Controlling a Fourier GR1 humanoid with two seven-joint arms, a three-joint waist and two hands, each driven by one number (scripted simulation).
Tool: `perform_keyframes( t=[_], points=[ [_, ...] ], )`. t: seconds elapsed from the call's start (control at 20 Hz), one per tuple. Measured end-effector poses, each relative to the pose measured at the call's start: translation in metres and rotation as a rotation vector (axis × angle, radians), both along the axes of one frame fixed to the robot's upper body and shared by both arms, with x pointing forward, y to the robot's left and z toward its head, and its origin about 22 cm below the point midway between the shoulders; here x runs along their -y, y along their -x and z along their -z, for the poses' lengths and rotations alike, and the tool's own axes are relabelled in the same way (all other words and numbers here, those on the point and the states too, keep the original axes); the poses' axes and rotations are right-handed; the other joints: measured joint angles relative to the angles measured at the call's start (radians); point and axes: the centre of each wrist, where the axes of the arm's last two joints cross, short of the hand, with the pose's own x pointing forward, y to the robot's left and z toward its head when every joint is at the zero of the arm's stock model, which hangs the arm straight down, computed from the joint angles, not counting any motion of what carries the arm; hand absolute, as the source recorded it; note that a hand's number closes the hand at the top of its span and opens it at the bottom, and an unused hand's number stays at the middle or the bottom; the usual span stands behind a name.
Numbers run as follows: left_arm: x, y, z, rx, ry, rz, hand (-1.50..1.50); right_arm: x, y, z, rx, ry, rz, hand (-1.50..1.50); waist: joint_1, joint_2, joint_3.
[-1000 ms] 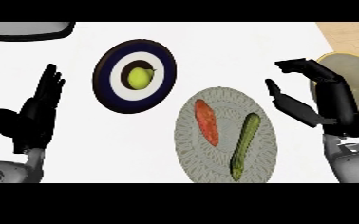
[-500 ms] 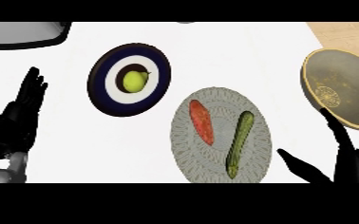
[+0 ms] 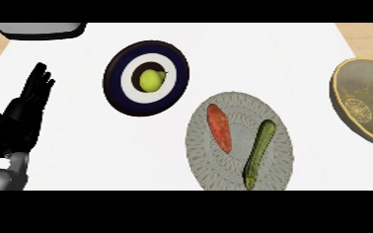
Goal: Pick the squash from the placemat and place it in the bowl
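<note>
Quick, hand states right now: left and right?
Left hand: open, holding nothing, at the view's left edge.
Right hand: not in view.

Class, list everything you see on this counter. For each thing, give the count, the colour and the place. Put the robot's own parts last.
placemat: one, grey, round, lower centre-right of the counter
squash: one, green, on the placemat's right half
long vegetable: one, red-orange, on the placemat's left half, apart from the squash
plate: one, dark blue with a white ring, upper centre-left
fruit: one, yellow-green, in the plate's middle
bowl: one, golden-olive, right edge, partly cut off
tray-like thing: one, grey, top-left corner, cut off
counter: one, white
left hand: one, black, open, fingers up, resting at the left edge
right hand: not in view
</note>
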Motion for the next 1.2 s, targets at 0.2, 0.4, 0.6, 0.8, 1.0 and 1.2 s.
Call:
perform_keyframes(
  t=[0.2, 0.4, 0.6, 0.8, 1.0, 1.2],
  points=[
    [0.007, -0.004, -0.003, 0.003, 0.006, 0.025, 0.00, 0.000, -0.014, -0.017, -0.115, 0.046, 0.019, -1.50, 0.029, 0.005, 0.001],
    [0.009, -0.007, -0.004, 0.004, 0.002, 0.048, 0.00, -0.003, -0.029, -0.028, -0.253, 0.121, -0.004, -1.50, 0.050, 0.009, 0.002],
    [0.014, -0.012, -0.004, 0.009, 0.005, 0.060, 0.00, -0.007, -0.045, -0.036, -0.359, 0.127, -0.046, -1.50, 0.061, 0.013, 0.003],
    [0.017, -0.016, -0.006, 0.004, 0.006, 0.061, 0.00, -0.008, -0.061, -0.042, -0.446, 0.042, -0.129, -1.50, 0.062, 0.012, 0.004],
    [0.015, -0.015, -0.004, 0.004, 0.008, 0.060, 0.00, -0.011, -0.080, -0.039, -0.525, -0.029, -0.202, -1.50, 0.063, 0.010, 0.005],
    [0.016, -0.015, -0.004, 0.001, 0.008, 0.066, 0.00, -0.011, -0.095, -0.027, -0.640, -0.063, -0.247, -1.50, 0.064, 0.010, 0.005]
  ],
)
